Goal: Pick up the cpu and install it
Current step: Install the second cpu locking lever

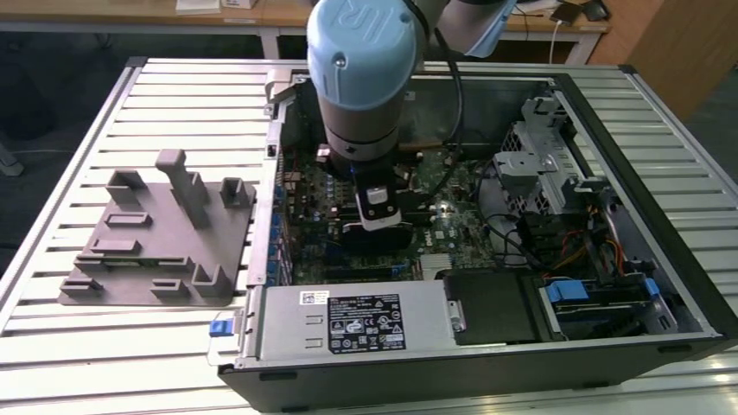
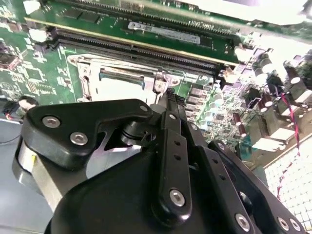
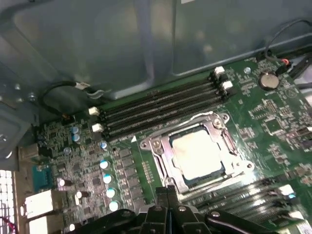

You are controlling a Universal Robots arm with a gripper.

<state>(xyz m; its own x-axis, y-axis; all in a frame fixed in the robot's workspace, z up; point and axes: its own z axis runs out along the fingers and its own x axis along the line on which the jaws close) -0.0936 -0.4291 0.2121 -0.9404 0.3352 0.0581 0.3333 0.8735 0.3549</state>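
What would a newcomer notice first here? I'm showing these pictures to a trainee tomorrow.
First the big blue-grey robot arm reaching down into the open computer case in the exterior view. Then, in the first wrist view, the shiny cpu lying in the motherboard socket, beside the memory slots.

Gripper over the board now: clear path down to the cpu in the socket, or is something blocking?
Probably yes. In the first wrist view the cpu lies face-up inside the lowered socket frame, nothing on top of it, and the gripper sits just beside the frame. The memory slots lie off to the side, out of the way.
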